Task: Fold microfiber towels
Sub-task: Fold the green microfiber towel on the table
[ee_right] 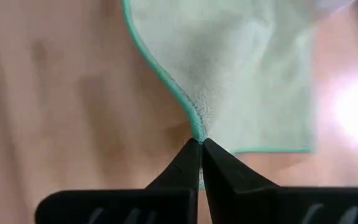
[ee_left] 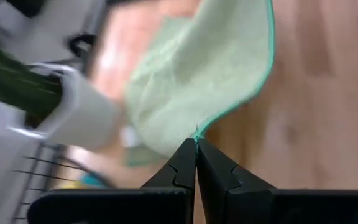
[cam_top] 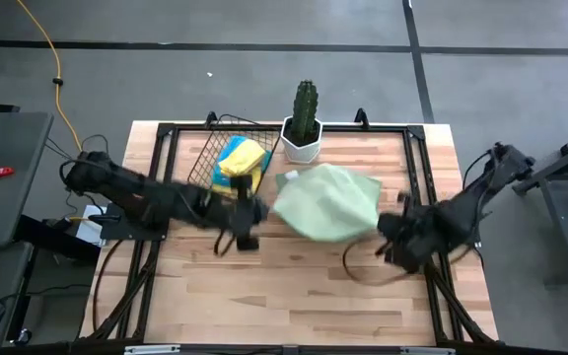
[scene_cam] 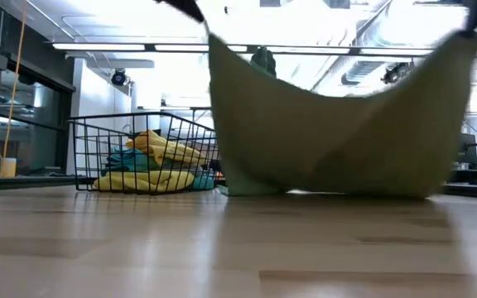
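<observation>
The left hand [ee_left: 196, 144] pinches the edge of the pale green towel [cam_top: 328, 202], and the right hand [ee_right: 201, 144] grips its opposite edge, so it sags above the bench [cam_top: 294, 286]. A potted cactus [cam_top: 304, 123] stands just behind. Beside it, the wire basket [scene_cam: 114, 153] holds yellow towels [scene_cam: 160, 157] and a turquoise towel [scene_cam: 127, 159].

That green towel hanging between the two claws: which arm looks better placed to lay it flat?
Neither alone, probably. The left claw and right claw each pinch an edge of the green towel, so both would likely lower it together.
</observation>
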